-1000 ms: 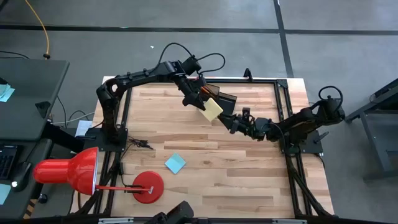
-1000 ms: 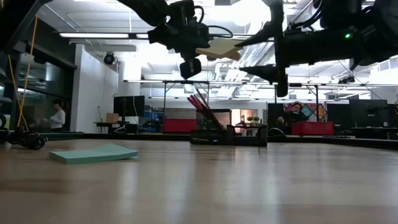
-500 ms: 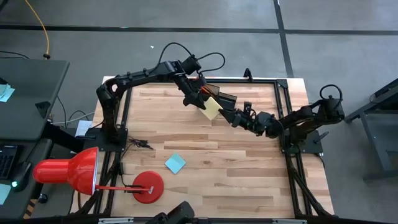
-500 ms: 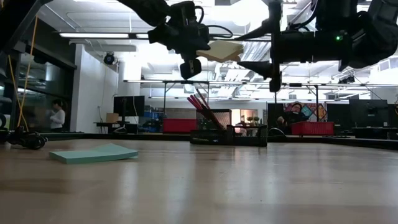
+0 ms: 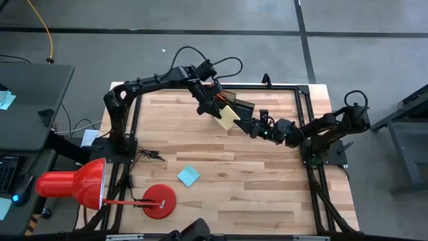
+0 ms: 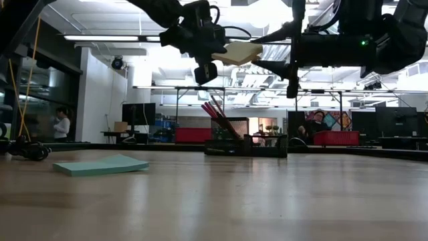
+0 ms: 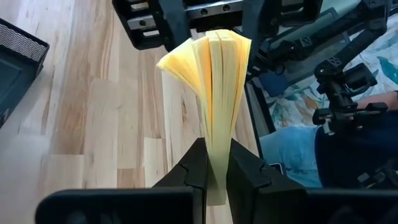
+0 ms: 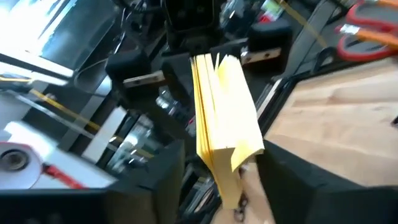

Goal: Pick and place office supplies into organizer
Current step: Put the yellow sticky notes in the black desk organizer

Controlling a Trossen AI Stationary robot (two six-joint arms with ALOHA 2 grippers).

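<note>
- At the far left of the high view, a red desk lamp (image 5: 73, 184) leaned over the edge of the wooden table (image 5: 267, 201), with its round red base (image 5: 159, 201) standing on the table near the front.
- A blue sticky-note pad (image 5: 188, 176) lay flat on the table, a little to the right of the lamp base and well apart from both arms. In the low view the same pad (image 6: 100, 165) was lying alone on the wood.
- The left gripper (image 5: 221, 112) was raised above the back part of the table. Its fingers (image 7: 198, 171) were closed on the lower edge of a yellow sticky-note pad (image 7: 211, 93), and the free pages of the pad fanned apart above the fingers.
- The yellow pad (image 5: 229, 118) was in the air, not on the table, just in front of the black organizer (image 5: 235, 105).
- In the low view, the organizer (image 6: 246, 144) stood at the back of the table, with red and orange items in its taller compartment.
- The right gripper (image 5: 246, 124) reached to the pad from the right side. Its fingers (image 8: 163, 180) were spread, one on each side of the pad (image 8: 227, 124), and not yet pressed on it.
</note>
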